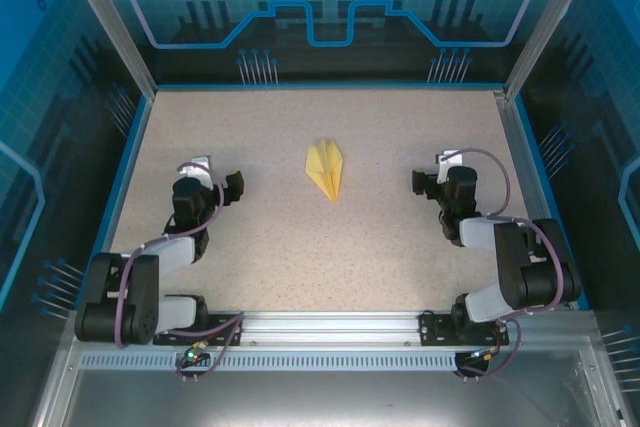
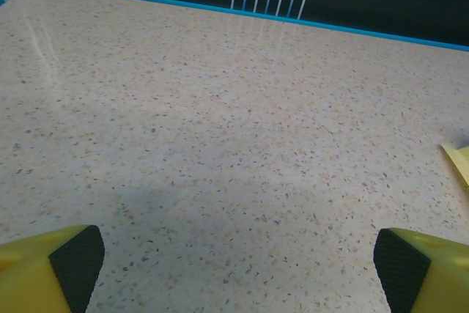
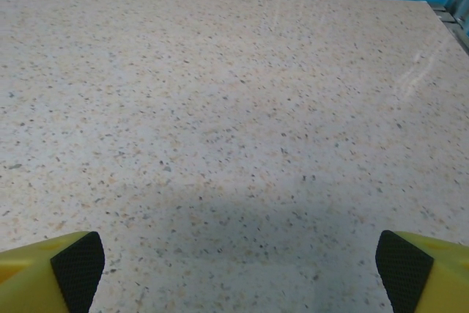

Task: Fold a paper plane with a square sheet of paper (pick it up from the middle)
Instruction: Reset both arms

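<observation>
Lying on the table overhead, the paper plane shows one corner in the left wrist view; left gripper and right gripper gape wide, empty.

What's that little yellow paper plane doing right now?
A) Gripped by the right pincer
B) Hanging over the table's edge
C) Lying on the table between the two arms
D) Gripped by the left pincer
C: the paper plane lies on the table midway between the arms, while the left pincer and right pincer are both open and hold nothing.
</observation>
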